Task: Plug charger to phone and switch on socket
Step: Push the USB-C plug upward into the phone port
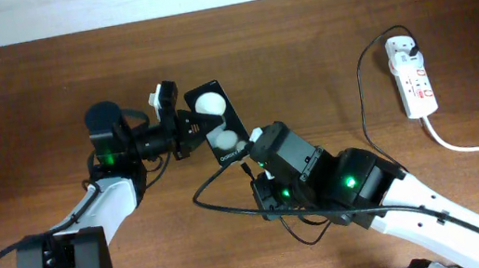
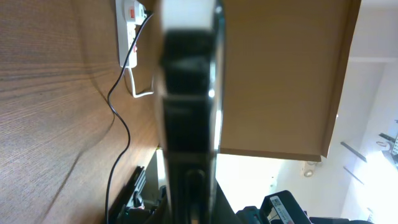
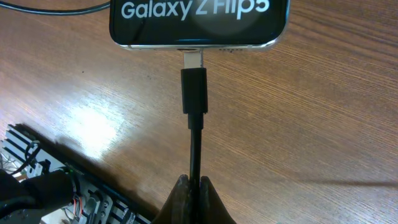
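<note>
Both grippers pinched tight: left gripper (image 1: pixel 187 124) clamps the phone (image 1: pixel 219 123) by its side edge, right gripper (image 3: pixel 193 186) nips the charger (image 3: pixel 195 143) cable just behind the connector (image 3: pixel 193 90).
The phone sits mid-table, a glossy black slab with white balls pictured on its face. The connector is a small matte black block. Its bare metal tip meets the port in the phone's bottom edge, a sliver of metal showing between. The table (image 1: pixel 302 41) is brown wood grain with some sheen. The socket (image 1: pixel 413 81), a long white plastic strip with red marks, lies far right, well apart from the phone, with a white plug (image 1: pixel 406 47) seated in it. A thick white cord (image 1: pixel 476 146) runs off right. The thin cable loops back across the table, partly hidden under the right arm. In the left wrist view the edge-on phone blocks the middle.
</note>
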`<move>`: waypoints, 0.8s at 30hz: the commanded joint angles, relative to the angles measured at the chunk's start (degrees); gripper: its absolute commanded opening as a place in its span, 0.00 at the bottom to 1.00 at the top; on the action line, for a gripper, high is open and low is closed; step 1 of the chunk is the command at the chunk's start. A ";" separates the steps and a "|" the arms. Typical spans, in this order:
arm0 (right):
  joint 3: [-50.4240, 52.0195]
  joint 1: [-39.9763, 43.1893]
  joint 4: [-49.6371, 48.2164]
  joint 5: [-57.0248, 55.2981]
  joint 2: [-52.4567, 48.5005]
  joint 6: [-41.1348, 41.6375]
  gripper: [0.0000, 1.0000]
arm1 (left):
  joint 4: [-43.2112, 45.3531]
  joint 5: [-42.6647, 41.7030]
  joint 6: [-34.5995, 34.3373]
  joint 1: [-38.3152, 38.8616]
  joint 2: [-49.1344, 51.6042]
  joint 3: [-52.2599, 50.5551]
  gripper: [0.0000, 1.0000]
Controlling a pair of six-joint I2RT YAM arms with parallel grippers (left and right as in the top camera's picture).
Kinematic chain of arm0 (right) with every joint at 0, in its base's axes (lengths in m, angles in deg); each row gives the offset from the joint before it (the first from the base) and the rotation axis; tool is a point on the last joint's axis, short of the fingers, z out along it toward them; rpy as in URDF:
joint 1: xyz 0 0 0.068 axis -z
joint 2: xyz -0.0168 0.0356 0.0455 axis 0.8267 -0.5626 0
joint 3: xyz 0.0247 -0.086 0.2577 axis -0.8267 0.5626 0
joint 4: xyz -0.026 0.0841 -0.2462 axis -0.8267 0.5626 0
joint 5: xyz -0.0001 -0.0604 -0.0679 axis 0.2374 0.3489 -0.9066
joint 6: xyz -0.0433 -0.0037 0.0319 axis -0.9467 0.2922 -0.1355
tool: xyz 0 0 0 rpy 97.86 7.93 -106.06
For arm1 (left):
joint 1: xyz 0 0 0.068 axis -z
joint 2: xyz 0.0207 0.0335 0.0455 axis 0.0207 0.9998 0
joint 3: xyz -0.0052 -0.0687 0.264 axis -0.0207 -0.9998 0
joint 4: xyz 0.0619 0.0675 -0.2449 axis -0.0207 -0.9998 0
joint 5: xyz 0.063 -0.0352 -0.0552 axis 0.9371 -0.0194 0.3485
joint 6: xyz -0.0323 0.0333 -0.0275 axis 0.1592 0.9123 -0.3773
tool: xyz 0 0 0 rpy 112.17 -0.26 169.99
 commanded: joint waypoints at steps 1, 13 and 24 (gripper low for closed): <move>0.09 -0.26 -0.20 0.31 -0.02 0.48 0.04 | 0.31 -1.42 1.57 0.00 -0.07 1.11 0.00; 0.09 -0.26 -0.66 0.26 -0.02 0.48 0.04 | 0.28 -1.53 3.04 0.02 -0.07 1.11 0.00; 0.09 -0.26 -3.93 -2.12 -0.02 0.48 0.04 | 0.15 -4.13 2.82 0.02 -0.07 1.11 0.00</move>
